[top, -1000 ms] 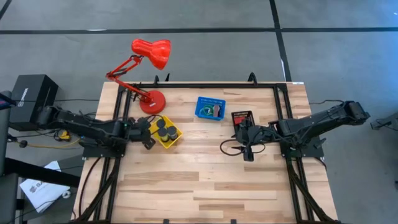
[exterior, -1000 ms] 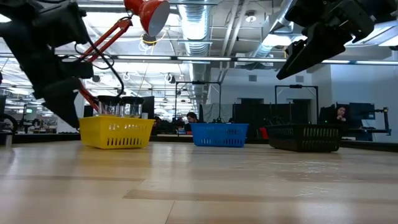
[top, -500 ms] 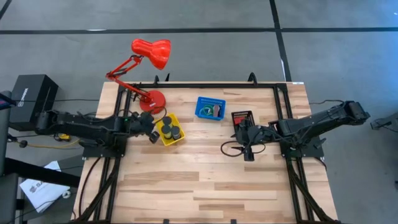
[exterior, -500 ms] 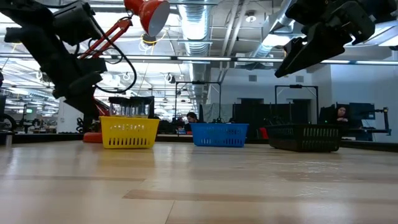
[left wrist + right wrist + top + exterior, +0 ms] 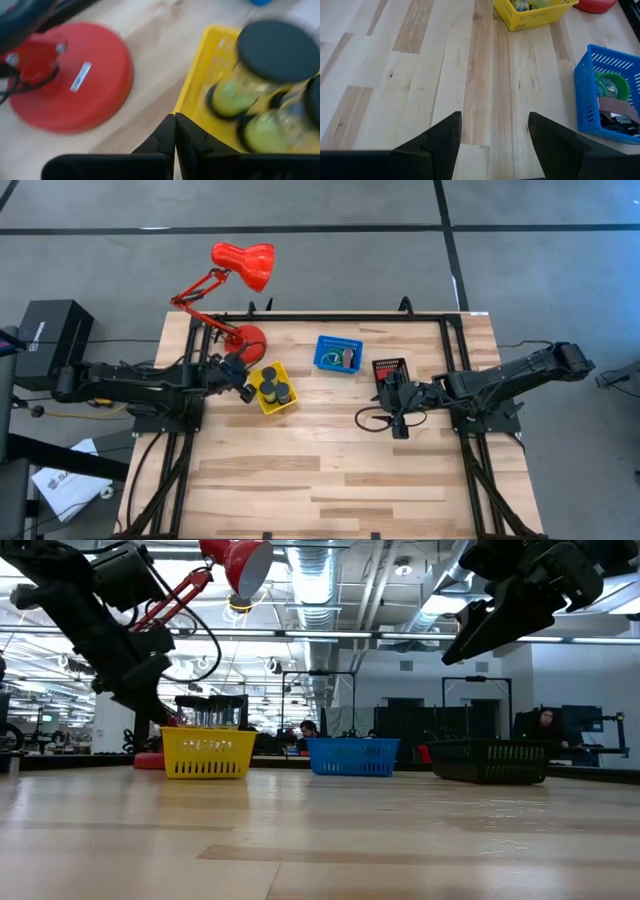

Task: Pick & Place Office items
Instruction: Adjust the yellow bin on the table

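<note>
My left gripper (image 5: 246,391) is shut and low, between the red lamp's base (image 5: 70,80) and the yellow basket (image 5: 192,95). Its fingertips (image 5: 175,120) are at the basket's wall near a corner. The yellow basket (image 5: 205,755) stands on the table and holds black-lidded round clear jars. My right gripper (image 5: 398,425) is open and raised well above the table (image 5: 470,635), in front of the black basket (image 5: 390,366). The blue basket (image 5: 585,100) holds a green piece (image 5: 610,85) and a brownish bar (image 5: 617,107). My left gripper's shut fingertips slant down from the table's left at the yellow basket's outer wall (image 5: 185,102), near a corner. Whether they touch it I cannot tell. The basket rests flat on the table.
The red desk lamp (image 5: 243,265) stands at the far left, with its base close to my left gripper. The three baskets sit in a row across the far half of the table. Bare wood (image 5: 320,470) fills the near half. A black cable loop (image 5: 368,418) shows beside my right gripper.
My left gripper has moved toward the far edge and the lamp's base, staying shut. In the first half second the yellow basket slid a little toward the table's right and turned slightly. After that it stayed put.
</note>
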You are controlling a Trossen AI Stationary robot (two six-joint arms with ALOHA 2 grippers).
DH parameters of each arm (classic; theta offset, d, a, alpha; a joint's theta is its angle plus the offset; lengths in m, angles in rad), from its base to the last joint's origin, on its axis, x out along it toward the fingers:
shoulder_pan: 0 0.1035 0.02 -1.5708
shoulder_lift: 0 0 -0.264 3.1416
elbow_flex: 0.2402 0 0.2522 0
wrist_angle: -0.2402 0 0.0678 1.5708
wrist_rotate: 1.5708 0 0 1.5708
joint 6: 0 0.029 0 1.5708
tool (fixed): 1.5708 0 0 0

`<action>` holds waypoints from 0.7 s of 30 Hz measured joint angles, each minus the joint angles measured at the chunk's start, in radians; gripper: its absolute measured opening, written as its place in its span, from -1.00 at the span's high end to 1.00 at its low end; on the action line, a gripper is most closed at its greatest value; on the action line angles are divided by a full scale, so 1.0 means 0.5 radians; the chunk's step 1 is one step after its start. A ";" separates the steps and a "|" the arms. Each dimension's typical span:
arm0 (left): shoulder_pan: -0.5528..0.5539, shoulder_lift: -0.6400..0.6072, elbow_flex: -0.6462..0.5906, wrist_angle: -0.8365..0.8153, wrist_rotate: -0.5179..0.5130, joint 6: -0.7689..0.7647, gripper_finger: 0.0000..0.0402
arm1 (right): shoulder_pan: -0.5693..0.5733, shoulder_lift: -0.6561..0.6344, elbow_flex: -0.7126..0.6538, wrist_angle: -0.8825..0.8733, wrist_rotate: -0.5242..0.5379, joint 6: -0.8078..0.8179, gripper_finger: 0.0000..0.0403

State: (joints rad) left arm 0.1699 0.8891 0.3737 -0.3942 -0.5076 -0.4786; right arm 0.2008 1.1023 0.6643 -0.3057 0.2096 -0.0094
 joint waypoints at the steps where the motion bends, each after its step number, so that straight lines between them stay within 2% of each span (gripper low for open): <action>1: 0.000 -0.002 0.000 -0.058 0.000 -0.022 1.00 | 0.000 0.000 0.000 0.000 0.000 0.002 -0.10; 5: 0.000 0.000 0.000 -0.342 0.049 -0.202 1.00 | 0.000 0.000 0.000 -0.002 0.000 0.003 -0.10; 8: -0.002 0.006 -0.022 -0.317 0.104 -0.262 1.00 | 0.000 0.000 0.000 -0.002 0.000 0.002 -0.10; 14: -0.002 0.129 -0.230 0.166 0.199 -0.256 1.00 | -0.001 0.000 0.000 -0.002 0.000 0.000 -0.10; 21: 0.001 0.217 -0.245 0.467 0.168 -0.201 1.00 | -0.002 0.000 0.000 0.007 0.001 -0.121 -0.10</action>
State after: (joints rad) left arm 0.1703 0.9977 0.2512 -0.1608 -0.4238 -0.5791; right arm 0.2001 1.1023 0.6643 -0.3023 0.2099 -0.0698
